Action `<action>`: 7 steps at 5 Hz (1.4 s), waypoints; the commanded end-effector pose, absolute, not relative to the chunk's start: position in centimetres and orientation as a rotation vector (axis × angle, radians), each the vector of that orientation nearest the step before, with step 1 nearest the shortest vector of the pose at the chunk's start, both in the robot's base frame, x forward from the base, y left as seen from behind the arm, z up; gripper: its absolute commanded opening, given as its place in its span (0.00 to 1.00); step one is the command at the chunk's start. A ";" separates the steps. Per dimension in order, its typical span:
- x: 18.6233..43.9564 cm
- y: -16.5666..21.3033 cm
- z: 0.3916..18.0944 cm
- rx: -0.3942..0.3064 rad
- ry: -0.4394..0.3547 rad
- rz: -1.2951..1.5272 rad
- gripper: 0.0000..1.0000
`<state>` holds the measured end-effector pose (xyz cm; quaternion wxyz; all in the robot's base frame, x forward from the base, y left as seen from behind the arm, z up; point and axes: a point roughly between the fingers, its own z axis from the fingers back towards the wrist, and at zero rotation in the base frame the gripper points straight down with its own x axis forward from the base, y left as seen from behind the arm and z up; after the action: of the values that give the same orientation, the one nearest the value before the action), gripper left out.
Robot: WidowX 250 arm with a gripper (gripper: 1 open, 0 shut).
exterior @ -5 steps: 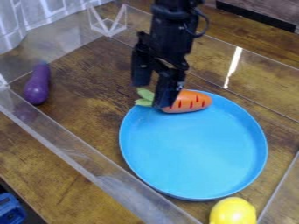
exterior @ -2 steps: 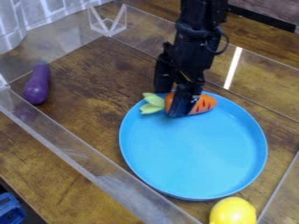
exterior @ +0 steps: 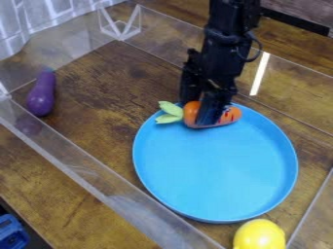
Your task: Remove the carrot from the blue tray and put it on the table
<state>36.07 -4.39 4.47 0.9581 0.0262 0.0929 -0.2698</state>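
Observation:
The orange carrot (exterior: 229, 114) lies on the far rim of the blue tray (exterior: 221, 170), its green leafy top (exterior: 168, 114) sticking out to the left over the tray's edge. My black gripper (exterior: 208, 110) comes down on it almost vertically, its fingers (exterior: 194, 101) straddling the carrot's middle and shut on it. The fingers hide the middle of the carrot. The carrot still rests on the tray. Dark brown table (exterior: 104, 68) surrounds the tray.
A purple eggplant (exterior: 42, 92) lies on the wood at the left, near the clear acrylic wall (exterior: 72, 156). A yellow lemon (exterior: 259, 235) sits at the bottom edge, just past the tray's near rim. Another clear wall piece (exterior: 124, 19) stands at the back.
The gripper has moved right and lowered from beside the carrot's leafy end onto its body, and its fingers have closed on it. The carrot has barely shifted.

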 end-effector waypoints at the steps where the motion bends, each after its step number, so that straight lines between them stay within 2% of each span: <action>1: 37.5 -3.7 5.8 0.057 0.137 -0.495 1.00; 2: 37.9 -3.1 5.7 0.056 0.148 -0.453 0.00; 7: 37.9 -3.9 5.2 0.049 0.168 -0.426 0.00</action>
<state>37.13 -3.40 3.48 0.9720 0.0217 0.1115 -0.2058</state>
